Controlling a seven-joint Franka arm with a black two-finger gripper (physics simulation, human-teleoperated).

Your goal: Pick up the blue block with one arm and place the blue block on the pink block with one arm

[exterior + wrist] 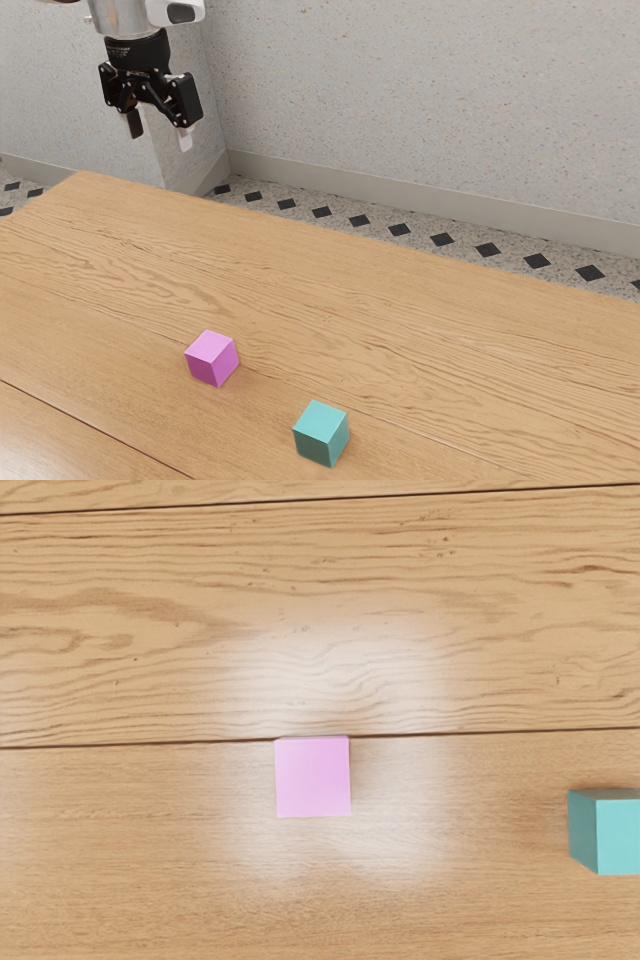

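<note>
Though apart from pink block (313, 777), blue block (606, 831) cropped at wrist view's edge.

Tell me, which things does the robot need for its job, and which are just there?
Needed for the job:
blue block
pink block
gripper, open, high above the table

Just there:
wooden table
tiled floor
wall

Cropped by edges
The wrist view's edge crops the blue block (605, 832); the exterior view's top crops the arm (128, 14).
</note>
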